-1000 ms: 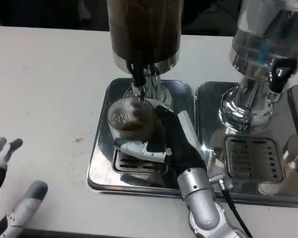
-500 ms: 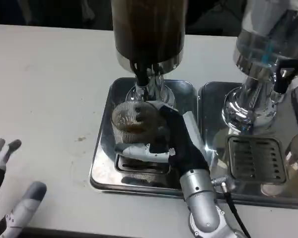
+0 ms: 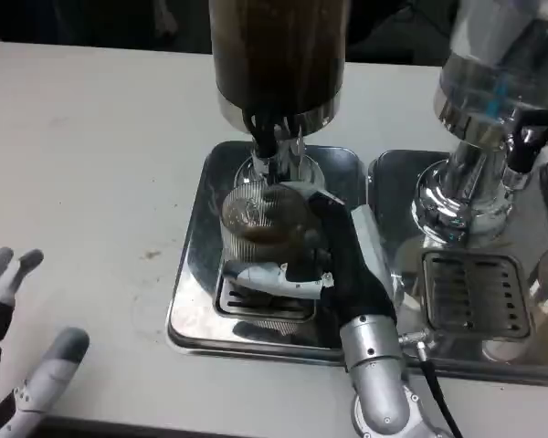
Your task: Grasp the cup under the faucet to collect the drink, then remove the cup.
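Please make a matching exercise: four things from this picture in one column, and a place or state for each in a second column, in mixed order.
1. cup
2. left robot hand
3. right robot hand
4. clear dispenser

A. fingers spread, over the white table
B. grips the cup
C. stands on the right tray
D. under the dark dispenser's faucet, with brown drink inside

Pairs: 1-D, 2-A, 3-B, 4-C

white table [image 3: 91, 155] under bright light; dark, unclear background beyond its far edge
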